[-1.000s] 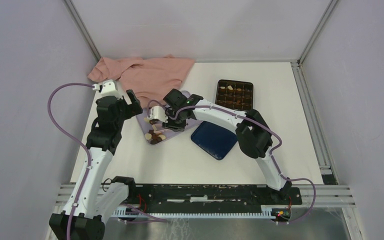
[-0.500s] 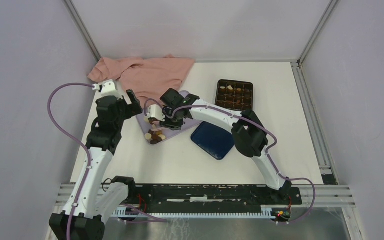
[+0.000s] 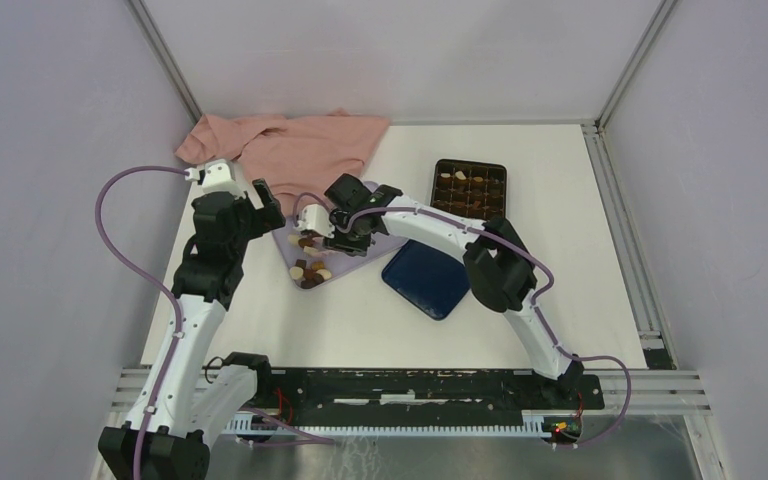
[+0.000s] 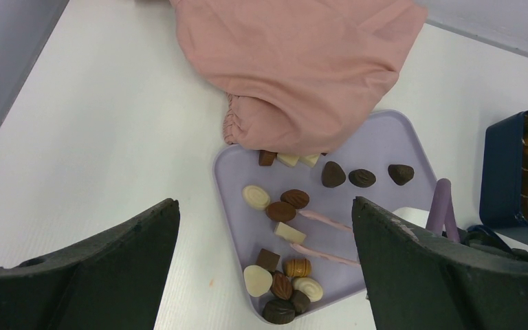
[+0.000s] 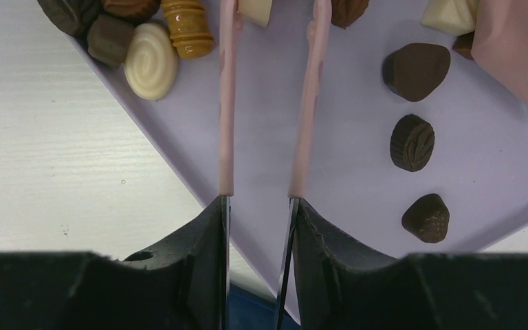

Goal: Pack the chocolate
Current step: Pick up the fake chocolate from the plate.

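Ridged and smooth chocolates (image 5: 412, 142) dot the lilac tray (image 5: 357, 185) beside the right tool's (image 5: 267, 14) spread pink tips.

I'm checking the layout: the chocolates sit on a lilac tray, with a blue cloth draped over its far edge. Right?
Not quite. The cloth over the far edge of the lilac tray is pink, not blue, as the left wrist view shows. The chocolates do sit on that tray.

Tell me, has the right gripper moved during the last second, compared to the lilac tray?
Yes. The right gripper has shifted slightly up the overhead view, away from the arm bases and toward the pink cloth, over the lilac tray, which stayed put.
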### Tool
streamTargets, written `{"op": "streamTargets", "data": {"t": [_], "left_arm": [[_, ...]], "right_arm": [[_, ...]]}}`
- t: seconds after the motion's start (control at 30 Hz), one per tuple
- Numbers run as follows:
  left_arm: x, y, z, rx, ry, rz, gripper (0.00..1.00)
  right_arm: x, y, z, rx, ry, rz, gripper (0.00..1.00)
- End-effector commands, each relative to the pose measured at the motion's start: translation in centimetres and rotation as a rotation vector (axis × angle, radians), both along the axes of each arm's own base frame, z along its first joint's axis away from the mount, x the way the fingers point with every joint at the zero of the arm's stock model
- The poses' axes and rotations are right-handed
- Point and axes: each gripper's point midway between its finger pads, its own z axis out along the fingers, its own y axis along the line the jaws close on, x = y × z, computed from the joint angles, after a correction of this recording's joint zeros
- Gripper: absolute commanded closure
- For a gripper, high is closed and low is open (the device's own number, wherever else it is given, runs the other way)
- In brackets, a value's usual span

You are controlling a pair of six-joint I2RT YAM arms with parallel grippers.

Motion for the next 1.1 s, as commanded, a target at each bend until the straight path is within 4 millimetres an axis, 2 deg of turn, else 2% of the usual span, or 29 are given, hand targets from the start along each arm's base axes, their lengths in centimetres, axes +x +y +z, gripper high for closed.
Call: {"op": "streamTargets", "data": {"t": [0.0, 0.37, 0.47, 0.53, 0.73, 0.93, 1.07], "left_arm": [[0.3, 0.4, 0.8, 0.044, -0.033, -0.01, 0.0], [0.3, 0.3, 0.8, 0.043, -0.033, -0.013, 0.0], [0.3, 0.3, 0.8, 0.043, -0.032, -0.012, 0.0], [0.3, 0.4, 0.8, 0.043, -0.034, -0.011, 0.0], [0.3, 0.4, 0.8, 0.044, -0.031, -0.012, 0.0], [0.3, 0.4, 0.9, 0.044, -0.036, -0.011, 0.0], [0.2, 0.4, 1.0, 0.044, -0.042, -0.009, 0.0]], "right_arm": [[0.7, 0.7, 0.8, 0.031, -0.012, -0.021, 0.58], [-0.1, 1.7, 0.1, 0.039, 0.015, 0.007, 0.6], [0.3, 1.8, 0.4, 0.039, 0.001, -0.001, 0.65], [0.5, 1.7, 0.8, 0.04, -0.013, -0.003, 0.72], [0.7, 1.1, 2.7, 0.062, -0.044, -0.011, 0.87], [0.2, 0.0, 6.0, 0.115, -0.054, -0.002, 0.89], [-0.5, -1.9, 8.4, 0.162, -0.046, 0.021, 0.9]]}}
